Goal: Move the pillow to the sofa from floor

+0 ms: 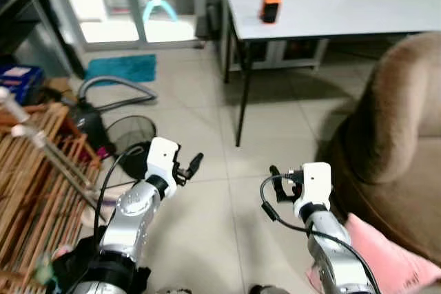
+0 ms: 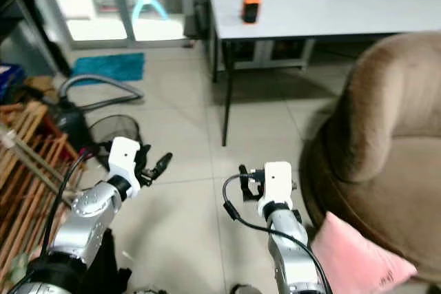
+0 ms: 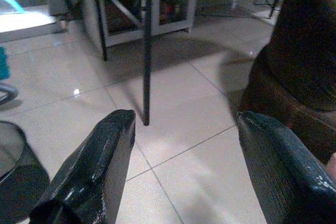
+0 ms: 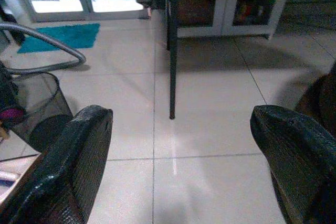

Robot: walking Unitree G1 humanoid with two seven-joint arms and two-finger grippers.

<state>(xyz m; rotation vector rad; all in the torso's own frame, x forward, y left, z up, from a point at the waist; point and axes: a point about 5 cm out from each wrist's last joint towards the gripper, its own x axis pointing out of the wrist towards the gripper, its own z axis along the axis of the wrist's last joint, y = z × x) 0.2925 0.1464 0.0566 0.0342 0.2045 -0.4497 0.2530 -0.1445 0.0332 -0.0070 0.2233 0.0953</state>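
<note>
The pink pillow (image 1: 386,256) lies on the tiled floor, leaning against the base of the brown sofa (image 1: 403,122) at the lower right. It is just right of my right forearm. My right gripper (image 1: 279,182) is held out in front of me above the floor, left of the pillow and apart from it. In the right wrist view its fingers (image 4: 73,161) stand wide apart with only floor between them. My left gripper (image 1: 191,166) hovers further left, also open, and its fingers (image 3: 100,166) hold nothing.
A white table (image 1: 344,5) with black legs stands ahead and bears a small orange object (image 1: 270,6). On the left are a black wire basket (image 1: 131,135), a wooden rack (image 1: 41,191), a vacuum hose (image 1: 114,87) and a teal mat (image 1: 122,68).
</note>
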